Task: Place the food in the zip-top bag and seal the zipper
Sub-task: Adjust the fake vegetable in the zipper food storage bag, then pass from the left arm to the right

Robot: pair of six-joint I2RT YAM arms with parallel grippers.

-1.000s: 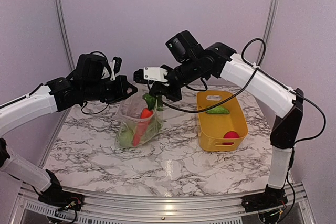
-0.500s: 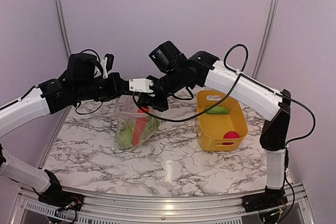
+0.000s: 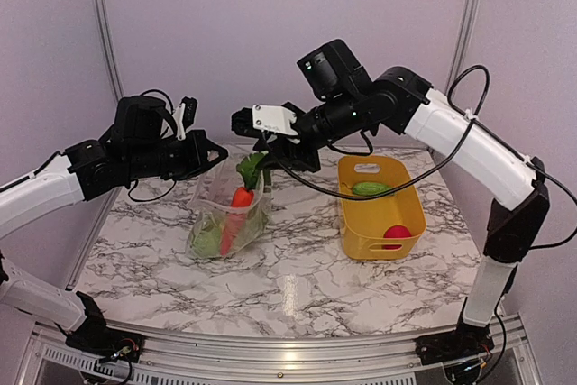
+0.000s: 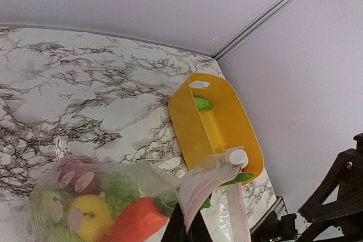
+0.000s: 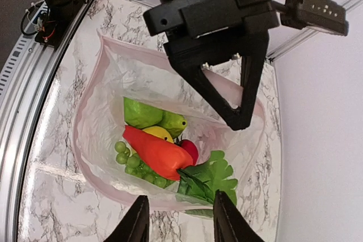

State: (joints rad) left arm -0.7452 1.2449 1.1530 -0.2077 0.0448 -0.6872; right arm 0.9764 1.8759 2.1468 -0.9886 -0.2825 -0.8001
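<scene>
The clear zip-top bag hangs over the marble, mouth up. My left gripper is shut on the pinkish zipper strip at the far rim. In the bag lies food: a red-orange carrot with a leafy green top, green fruit, a yellow lemon, green grapes and a red apple. The leaves stick up out of the mouth. My right gripper hovers open just above the mouth, holding nothing. A cucumber and a red fruit lie in the basket.
The yellow plastic basket stands right of the bag on the marble table. Lilac walls and metal frame posts close in the back and sides. The left gripper's black fingers reach across the bag's mouth in the right wrist view.
My right gripper has opened and pulled up and to the right, away from the bag. The red-orange carrot now rests in the bag. The left arm still holds the rim.
</scene>
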